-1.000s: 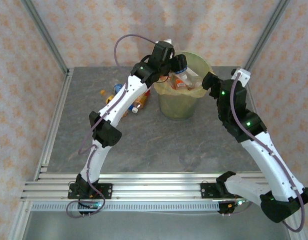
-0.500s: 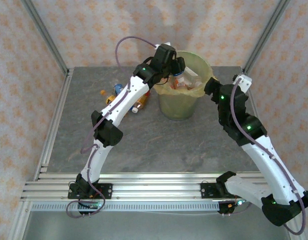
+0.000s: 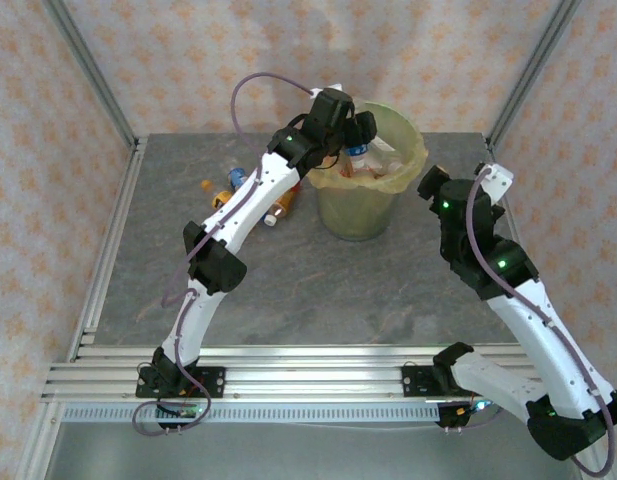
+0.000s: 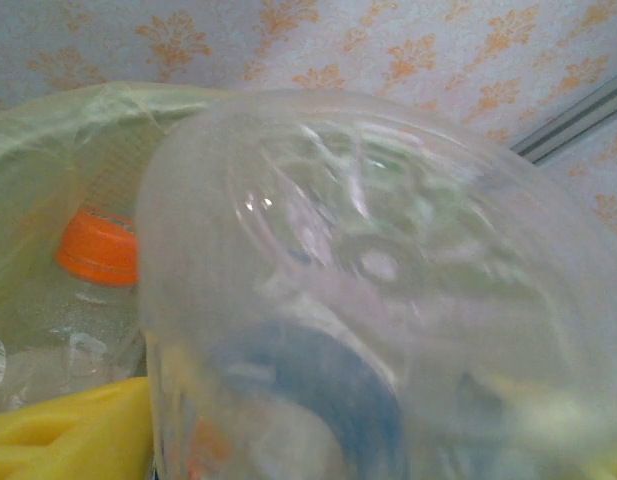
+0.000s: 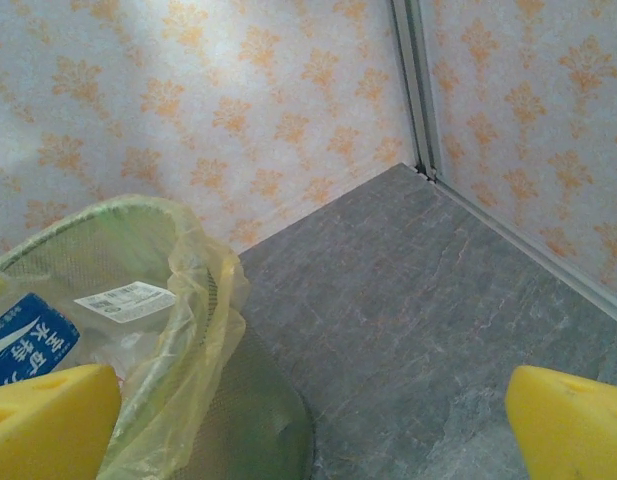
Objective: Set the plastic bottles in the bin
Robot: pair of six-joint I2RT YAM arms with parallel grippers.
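Note:
The bin (image 3: 363, 205) stands at the back middle of the table and holds several plastic bottles. My left gripper (image 3: 354, 130) hovers over its left rim. In the left wrist view a clear bottle (image 4: 388, 260) is blurred close to the camera, between yellow fingers (image 4: 58, 435) spread wide apart, above the bag-lined bin (image 4: 48, 120). Below it lies an orange-capped bottle (image 4: 98, 245). My right gripper (image 3: 430, 186) is just right of the bin. It stands open (image 5: 308, 430) over bare table, and a blue-labelled bottle (image 5: 28, 335) lies in the bin (image 5: 188, 300).
More bottles (image 3: 233, 180) lie on the table left of the bin, partly behind the left arm, one with an orange label (image 3: 278, 208). Patterned walls and metal frame posts (image 3: 523, 70) close in the back and sides.
The left gripper's jaws have spread and the bottle hangs lower over the bin. The right arm has drawn back to the right, away from the bin's rim.

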